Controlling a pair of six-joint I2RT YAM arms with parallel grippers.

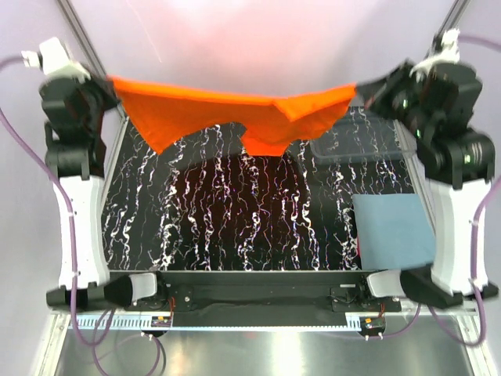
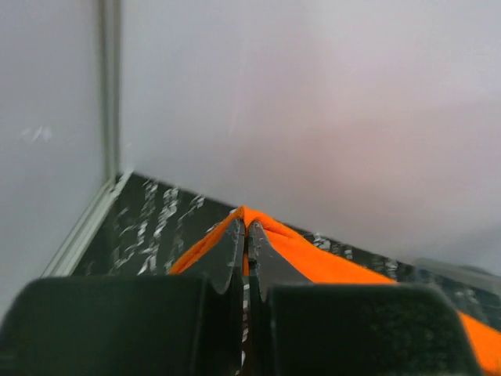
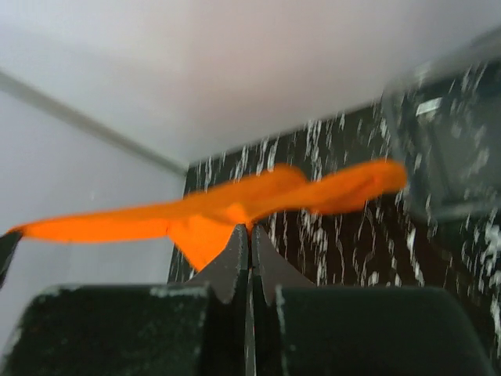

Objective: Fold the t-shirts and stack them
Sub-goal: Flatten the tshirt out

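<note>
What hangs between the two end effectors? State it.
The orange cloth, stretched from left end effector to right end effector, seen in the top view.

I work from afar in a robotics lab cell, marked by pale enclosure walls [image 1: 250, 39], aluminium frame posts [image 1: 81, 33], a black marbled table mat [image 1: 235, 227], a steel bench [image 1: 258, 356] and trailing purple cables [image 1: 75, 258].

No readable text, labels or numbers, pale strip [image 1: 117, 321] at near edge bears only tick marks
</note>
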